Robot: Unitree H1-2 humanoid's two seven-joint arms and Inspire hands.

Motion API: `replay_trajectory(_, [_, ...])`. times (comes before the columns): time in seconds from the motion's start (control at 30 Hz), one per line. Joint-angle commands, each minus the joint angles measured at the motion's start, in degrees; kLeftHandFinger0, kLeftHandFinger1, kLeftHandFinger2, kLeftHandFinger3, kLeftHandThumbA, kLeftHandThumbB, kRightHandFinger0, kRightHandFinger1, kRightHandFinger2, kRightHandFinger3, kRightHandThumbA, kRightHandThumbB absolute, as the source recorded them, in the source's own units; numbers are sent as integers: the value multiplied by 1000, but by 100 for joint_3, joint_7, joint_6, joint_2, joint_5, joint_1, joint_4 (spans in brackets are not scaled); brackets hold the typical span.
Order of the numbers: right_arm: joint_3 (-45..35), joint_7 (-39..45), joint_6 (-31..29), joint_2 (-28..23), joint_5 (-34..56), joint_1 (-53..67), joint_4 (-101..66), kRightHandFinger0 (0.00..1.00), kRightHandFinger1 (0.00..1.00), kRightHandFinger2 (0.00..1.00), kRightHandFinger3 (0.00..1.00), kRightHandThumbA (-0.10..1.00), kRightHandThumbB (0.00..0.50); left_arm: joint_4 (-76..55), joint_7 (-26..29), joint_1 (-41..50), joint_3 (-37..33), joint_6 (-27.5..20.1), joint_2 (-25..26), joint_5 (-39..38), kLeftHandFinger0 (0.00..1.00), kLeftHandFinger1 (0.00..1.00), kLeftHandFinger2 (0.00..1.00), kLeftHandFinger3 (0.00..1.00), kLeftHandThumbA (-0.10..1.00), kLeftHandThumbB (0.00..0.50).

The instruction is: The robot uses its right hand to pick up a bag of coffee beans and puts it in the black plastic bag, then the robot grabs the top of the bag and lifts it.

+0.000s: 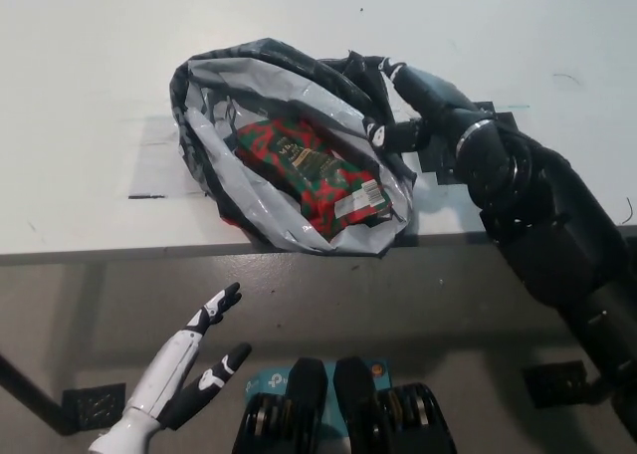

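Head view: crumpled black plastic bag with grey inner lining (214,115) lying open on the white bench (80,86), lower edge sagging over the front edge; red-and-green patterned coffee bean bag (311,167) resting inside, slanted, fully within the opening; black right hand (390,101) at the bag's upper right rim, closed around the gathered black plastic; white left hand (199,359) low beneath the bench, spread, holding nothing.

One crumpled black plastic bag with a grey lining (204,125) sits at the white table's (80,96) front edge, holding one red-and-green coffee bean bag (309,170).
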Motion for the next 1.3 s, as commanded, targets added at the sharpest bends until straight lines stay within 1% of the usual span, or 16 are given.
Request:
replay_trajectory(0.0, [-210, -71, 141, 40, 22, -291, -51, 312, 420, 536, 755, 301, 295, -52, -69, -83, -19, -76, 94, -24, 1000, 1000, 1000, 1000, 958, 183])
replay_trajectory(0.03, [-278, -104, 178, 76, 62, -310, -18, 158, 288, 389, 468, 160, 261, -52, -70, -95, -16, -71, 98, -21, 1000, 1000, 1000, 1000, 960, 182])
replay_trajectory(0.07, [-392, -158, 208, 125, 131, -331, 22, 32, 194, 310, 369, 38, 240, -54, -70, -113, -14, -67, 105, -13, 1000, 1000, 1000, 1000, 959, 175])
replay_trajectory(0.1, [-447, -177, 201, 142, 165, -336, 39, 6, 164, 305, 358, -40, 225, -58, -68, -119, -15, -59, 107, -2, 1000, 1000, 1000, 1000, 960, 175])
replay_trajectory(0.17, [-554, -134, 143, 155, 255, -346, 82, 0, 219, 417, 469, -93, 218, -71, -67, -125, -15, -8, 107, 29, 1000, 1000, 1000, 1000, 962, 178])
replay_trajectory(0.23, [-618, -2, 144, 137, 354, -342, 139, 81, 347, 565, 589, -38, 250, -61, -68, -124, -14, -34, 109, 10, 1000, 1000, 1000, 1000, 972, 181])
replay_trajectory(0.33, [-718, 37, 142, 144, 431, -294, 232, 174, 496, 729, 618, 23, 262, -74, -79, -119, -18, -31, 114, 3, 1000, 1000, 1000, 1000, 977, 182])
replay_trajectory(0.37, [-743, 20, 158, 155, 436, -269, 240, 438, 658, 784, 668, 197, 275, -73, -77, -117, -21, -45, 113, -3, 1000, 1000, 1000, 1000, 977, 181])
replay_trajectory(0.4, [-752, 11, 161, 161, 438, -262, 244, 563, 781, 946, 915, 341, 344, -75, -76, -115, -21, -46, 112, -8, 1000, 1000, 1000, 1000, 970, 176])
replay_trajectory(0.43, [-766, 21, 185, 171, 455, -266, 246, 605, 770, 899, 942, 412, 342, -61, -81, -120, -17, -52, 113, -32, 1000, 1000, 1000, 1000, 969, 178])
replay_trajectory(0.47, [-751, 121, 226, 151, 484, -273, 208, 733, 922, 1000, 1000, 530, 388, -50, -77, -125, -21, -58, 119, -15, 1000, 1000, 1000, 1000, 979, 182])
replay_trajectory(0.5, [-661, 312, 232, 85, 487, -303, 192, 960, 1000, 1000, 1000, 717, 432, -50, -78, -125, -28, -45, 126, 14, 1000, 1000, 1000, 1000, 993, 187])
replay_trajectory(0.53, [-550, 527, 228, 4, 482, -337, 181, 1000, 1000, 1000, 1000, 777, 449, -56, -78, -123, -38, -25, 134, 52, 1000, 1000, 1000, 1000, 996, 187])
replay_trajectory(0.6, [-419, 616, 218, -67, 371, -344, 154, 1000, 1000, 1000, 1000, 896, 496, -76, -86, -116, -49, 6, 138, 73, 1000, 1000, 1000, 1000, 1000, 192])
replay_trajectory(0.7, [-257, 671, 227, -131, 217, -302, 0, 1000, 1000, 1000, 1000, 924, 500, -78, -100, -113, -50, 12, 136, 27, 1000, 1000, 1000, 1000, 998, 187])
replay_trajectory(1.27, [147, 798, 216, -131, 134, -224, -175, 1000, 1000, 1000, 1000, 956, 500, -58, -72, -205, -75, -40, 151, 44, 1000, 1000, 1000, 1000, 983, 182])
